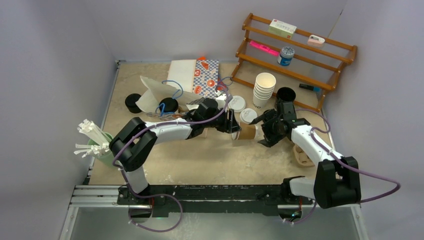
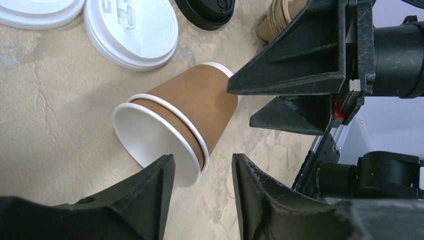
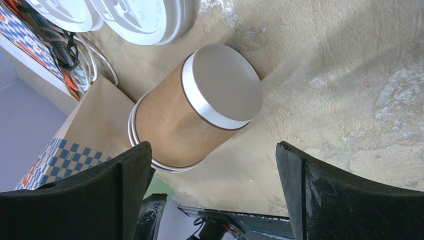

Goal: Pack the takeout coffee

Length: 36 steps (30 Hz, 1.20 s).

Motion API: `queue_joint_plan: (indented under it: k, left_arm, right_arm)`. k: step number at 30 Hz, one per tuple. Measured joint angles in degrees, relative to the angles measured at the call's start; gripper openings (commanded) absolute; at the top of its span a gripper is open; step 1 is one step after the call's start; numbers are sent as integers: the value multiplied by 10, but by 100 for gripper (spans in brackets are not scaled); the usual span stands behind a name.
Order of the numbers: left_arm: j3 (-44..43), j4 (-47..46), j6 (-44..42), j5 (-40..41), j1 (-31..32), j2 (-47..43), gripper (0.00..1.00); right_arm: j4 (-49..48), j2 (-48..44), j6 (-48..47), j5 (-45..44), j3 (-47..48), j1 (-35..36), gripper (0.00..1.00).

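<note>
Left of centre in the top view stands a black-lidded coffee (image 1: 133,102), with another (image 1: 169,104) beside it inside a paper bag (image 1: 155,92). At mid-frame the left gripper (image 1: 234,124) has its jaws apart, tips either side of the open mouth of a brown cup (image 1: 245,131) lying on its side on the table (image 1: 200,160). Whether a finger touches the rim cannot be told. The right gripper (image 1: 261,131) faces the cup's base, jaws spread wide, not closed on it. White lids (image 1: 248,116) lie just above.
</note>
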State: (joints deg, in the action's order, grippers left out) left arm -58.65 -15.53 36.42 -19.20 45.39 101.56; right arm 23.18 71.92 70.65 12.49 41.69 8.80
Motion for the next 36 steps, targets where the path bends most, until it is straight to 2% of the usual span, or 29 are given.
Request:
queue_joint_plan:
  k: [3, 13, 14, 16, 17, 23, 29, 36]
  left_arm:
    - [0, -1, 11, -1, 0, 0, 37]
    - [0, -32, 35, -14, -2, 35, 31]
    - [0, -33, 35, -14, -3, 36, 26]
    - [0, -37, 38, -16, -4, 38, 4]
    - [0, -41, 43, -17, -5, 38, 0]
    - [0, -63, 49, -33, -7, 38, 0]
    - [0, -57, 50, -35, -7, 33, 0]
    - [-47, 27, 15, -24, -3, 17, 0]
  right_arm:
    - [-3, 7, 8, 0, 0, 3, 92]
    - [-8, 29, 19, -10, 0, 21, 91]
    - [-9, 30, 21, -10, 0, 21, 91]
    - [-10, 31, 27, -11, 0, 22, 92]
    - [-12, 31, 31, -11, 0, 22, 93]
    - [-47, 31, 78, -13, -2, 22, 98]
    - [-74, 39, 123, -14, -2, 22, 98]
    - [-79, 52, 177, -8, -2, 26, 98]
